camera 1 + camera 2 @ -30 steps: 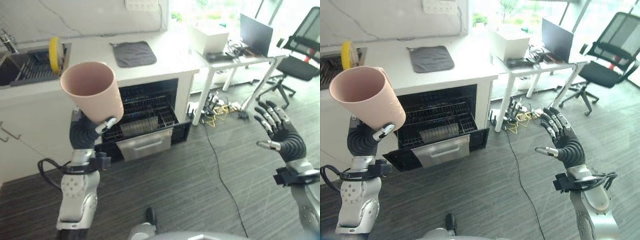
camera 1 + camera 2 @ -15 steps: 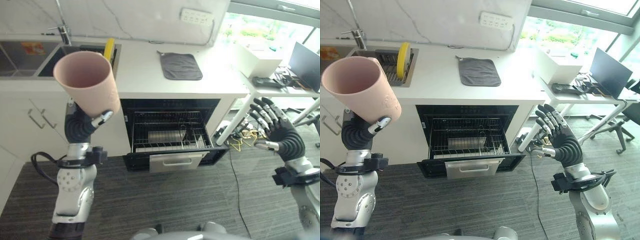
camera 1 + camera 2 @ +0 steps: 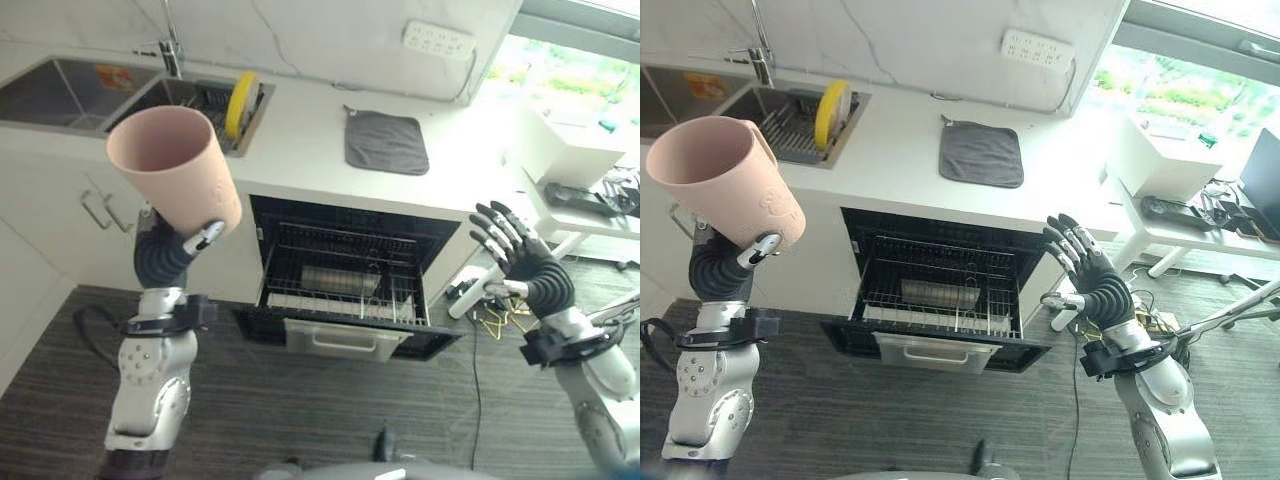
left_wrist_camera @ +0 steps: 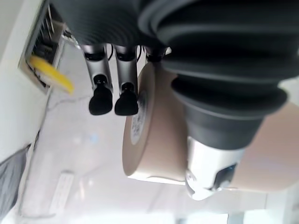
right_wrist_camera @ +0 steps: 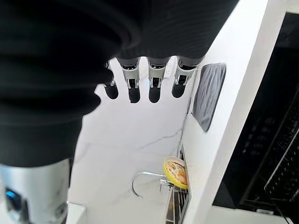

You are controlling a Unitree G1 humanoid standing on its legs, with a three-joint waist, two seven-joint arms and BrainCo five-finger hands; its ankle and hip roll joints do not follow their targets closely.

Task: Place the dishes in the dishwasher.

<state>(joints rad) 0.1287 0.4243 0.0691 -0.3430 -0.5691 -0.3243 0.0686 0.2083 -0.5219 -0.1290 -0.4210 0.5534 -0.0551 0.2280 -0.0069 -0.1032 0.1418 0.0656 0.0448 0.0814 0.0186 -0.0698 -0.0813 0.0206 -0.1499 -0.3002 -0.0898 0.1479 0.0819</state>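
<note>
A large pink cup (image 3: 178,172) is held up at my left, mouth tilted toward the camera, level with the counter's front edge. My left hand (image 3: 163,256) is shut on its lower part; in the left wrist view the fingers (image 4: 114,97) and thumb curl round the cup (image 4: 156,140). A yellow plate (image 3: 240,91) stands on edge in the sink's drying rack. The dishwasher (image 3: 348,285) under the counter is open, its wire rack pulled out over the lowered door (image 3: 345,338). My right hand (image 3: 522,268) hovers open, fingers spread, just right of the dishwasher.
A grey cloth (image 3: 386,142) lies on the white counter (image 3: 300,140) above the dishwasher. The sink (image 3: 60,88) with a faucet (image 3: 170,40) is at the back left. A white table (image 3: 580,205) with a box stands right. Dark floor lies before the dishwasher.
The camera has shifted, so the counter and dishwasher sit further right and lower. The cup stays raised in my left hand. My right hand is closer to the dishwasher's right side.
</note>
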